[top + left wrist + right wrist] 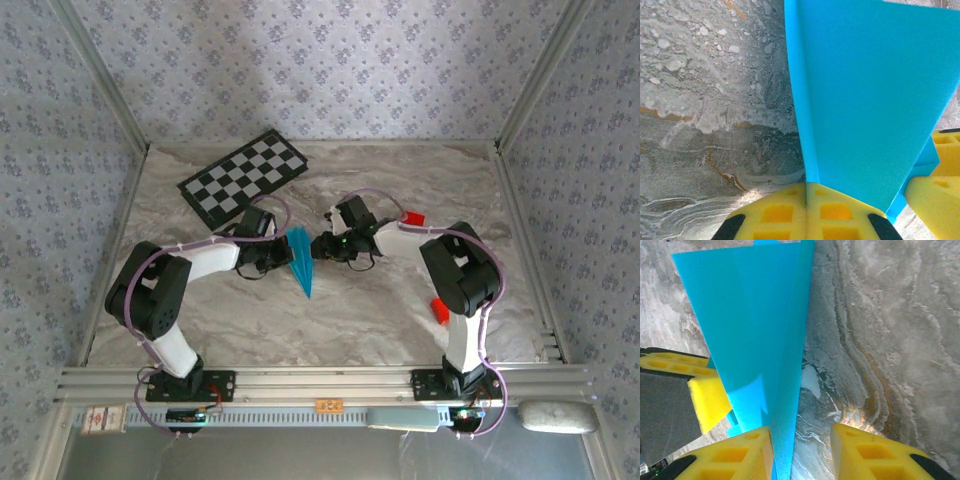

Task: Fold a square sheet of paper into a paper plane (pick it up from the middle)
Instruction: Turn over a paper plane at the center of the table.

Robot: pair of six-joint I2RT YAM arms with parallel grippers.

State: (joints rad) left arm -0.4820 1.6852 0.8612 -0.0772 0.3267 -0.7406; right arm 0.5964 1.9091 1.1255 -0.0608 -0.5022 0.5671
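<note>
- My left tool [806, 202] was clamped on the plane [875, 100], midway between the desk's side edges.
- My right tool [801, 440] stood open, one pad [740, 455] against a wing.
- Dragging that pad away could crumple the fold.

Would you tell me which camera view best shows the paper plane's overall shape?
The top external view: the whole plane is visible there, nose to tail, as a slim dart. The wrist views crop the plane to a close-up cyan surface.
</note>
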